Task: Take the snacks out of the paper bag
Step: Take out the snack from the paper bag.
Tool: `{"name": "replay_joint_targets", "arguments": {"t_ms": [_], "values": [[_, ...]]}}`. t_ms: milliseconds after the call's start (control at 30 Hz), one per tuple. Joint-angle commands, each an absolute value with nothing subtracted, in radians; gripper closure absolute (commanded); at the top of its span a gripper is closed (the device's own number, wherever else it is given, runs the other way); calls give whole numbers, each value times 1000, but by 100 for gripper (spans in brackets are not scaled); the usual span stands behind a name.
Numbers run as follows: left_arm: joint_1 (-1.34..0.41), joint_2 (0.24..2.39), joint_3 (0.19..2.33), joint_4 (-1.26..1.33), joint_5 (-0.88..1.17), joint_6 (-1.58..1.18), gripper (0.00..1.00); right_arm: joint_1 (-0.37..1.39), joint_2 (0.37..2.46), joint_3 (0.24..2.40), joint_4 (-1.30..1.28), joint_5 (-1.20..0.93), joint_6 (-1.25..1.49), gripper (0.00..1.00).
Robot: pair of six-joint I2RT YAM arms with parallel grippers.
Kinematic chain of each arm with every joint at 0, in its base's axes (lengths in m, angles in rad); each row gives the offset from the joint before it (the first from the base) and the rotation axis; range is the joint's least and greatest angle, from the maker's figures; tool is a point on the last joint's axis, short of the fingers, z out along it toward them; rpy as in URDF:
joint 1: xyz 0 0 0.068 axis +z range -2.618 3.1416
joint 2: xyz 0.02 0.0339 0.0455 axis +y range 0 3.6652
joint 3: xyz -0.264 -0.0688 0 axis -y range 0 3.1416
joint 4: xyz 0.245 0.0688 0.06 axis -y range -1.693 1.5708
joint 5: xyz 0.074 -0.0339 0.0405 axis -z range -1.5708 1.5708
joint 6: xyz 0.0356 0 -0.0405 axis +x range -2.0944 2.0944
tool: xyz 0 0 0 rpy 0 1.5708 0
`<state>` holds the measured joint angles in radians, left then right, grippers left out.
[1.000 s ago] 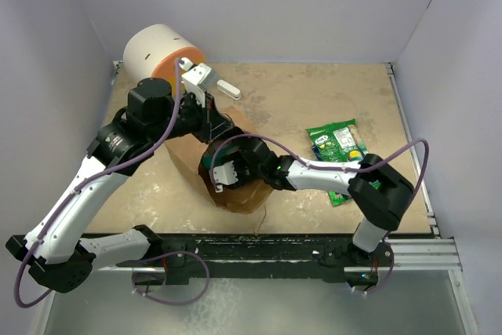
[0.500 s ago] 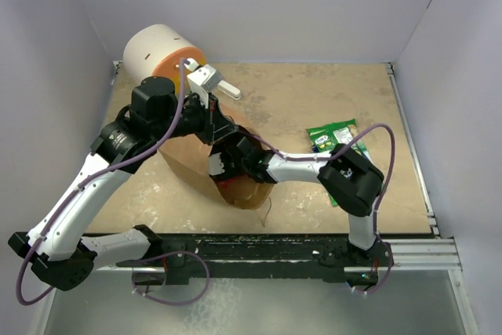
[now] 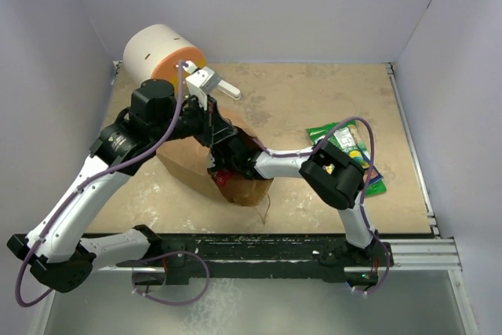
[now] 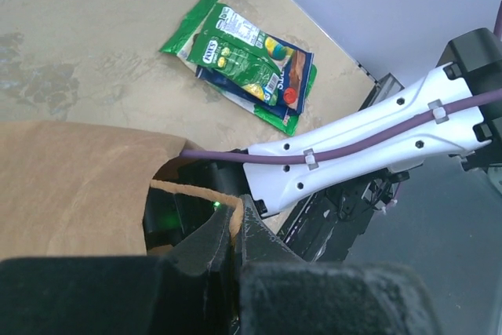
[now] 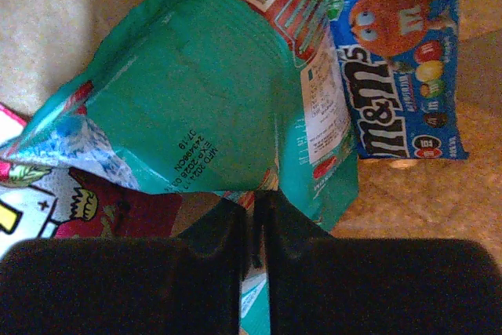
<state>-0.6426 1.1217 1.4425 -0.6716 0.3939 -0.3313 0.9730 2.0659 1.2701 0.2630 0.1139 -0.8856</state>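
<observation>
The brown paper bag (image 3: 245,192) lies on its side in the middle of the table, its mouth toward the right. My left gripper (image 4: 233,219) is shut on the bag's rim or handle strip and holds the mouth up; in the top view it sits at the bag's upper edge (image 3: 213,132). My right arm reaches into the mouth, so the top view hides its gripper. Inside, my right gripper (image 5: 257,203) is shut on the lower edge of a teal packet (image 5: 212,84). A blue M&M's packet (image 5: 392,60) and a pink-white packet (image 5: 31,194) lie beside it. Green packets (image 3: 339,140) lie outside on the table, also seen in the left wrist view (image 4: 243,49).
A white-and-orange cylinder (image 3: 161,52) stands at the back left, with a small white bar (image 3: 228,89) next to it. My right arm's white link (image 4: 369,135) crosses just in front of the bag's mouth. Walls close the table on three sides.
My right arm has pushed further left into the bag and its elbow has swung left, over the green packets. The left arm holds the bag's edge in much the same place.
</observation>
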Motion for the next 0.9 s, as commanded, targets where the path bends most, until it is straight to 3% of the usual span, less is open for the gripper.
{"name": "replay_joint_targets", "arguments": {"t_ms": [0, 67, 333, 867], "values": [[-642, 1060, 1437, -622, 328, -368, 100, 969, 2023, 1314, 284, 113, -864, 92], [-643, 1050, 1429, -642, 272, -374, 100, 970, 1993, 1322, 253, 102, -860, 100], [-638, 1043, 1410, -671, 86, -416, 100, 980, 1846, 1305, 90, -9, -810, 100], [-633, 1058, 1424, -659, 26, -440, 100, 1026, 1544, 1262, -204, -116, -632, 100]]}}
